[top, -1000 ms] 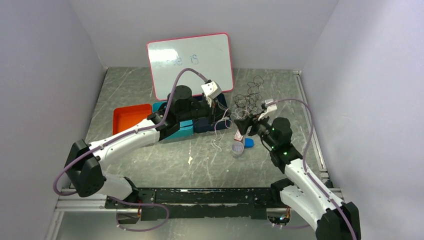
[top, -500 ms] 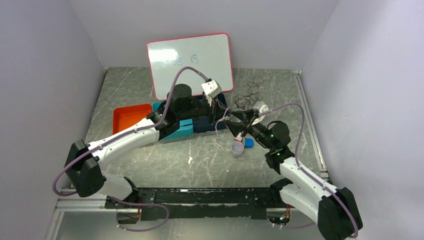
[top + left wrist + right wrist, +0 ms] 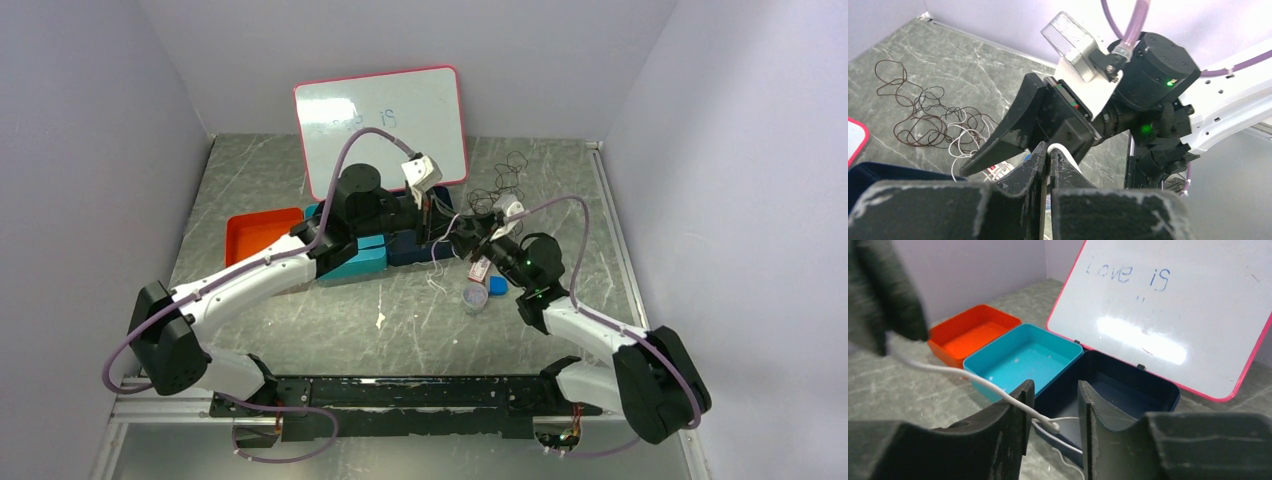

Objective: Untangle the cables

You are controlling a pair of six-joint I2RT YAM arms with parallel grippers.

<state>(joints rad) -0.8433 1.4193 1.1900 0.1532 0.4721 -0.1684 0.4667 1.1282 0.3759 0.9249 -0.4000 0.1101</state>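
The cables [image 3: 923, 117] lie mostly in one loose heap on the far right of the tabletop [image 3: 300, 330]. Dark loops and pale ones are wound through each other there, with no strand laid out on its own. One white cable [image 3: 948, 371] is lifted clear of the heap and runs in the air near the middle of the scene, above the near edge of the dark blue tray [image 3: 1128, 390]. The left pincer [image 3: 1049, 160] is pressed together on it, a bit of white showing at its tips. The cable slopes from there to the right pincer [image 3: 1055, 385], whose fingers are spread with a plain gap; it crosses one finger and ends in a small plug between them, not yet clamped. A few white strands hang below the two pincers toward the tabletop. By my reading the task is at an early stage: one strand is partly drawn out, and the bulk of the knot is left to separate.
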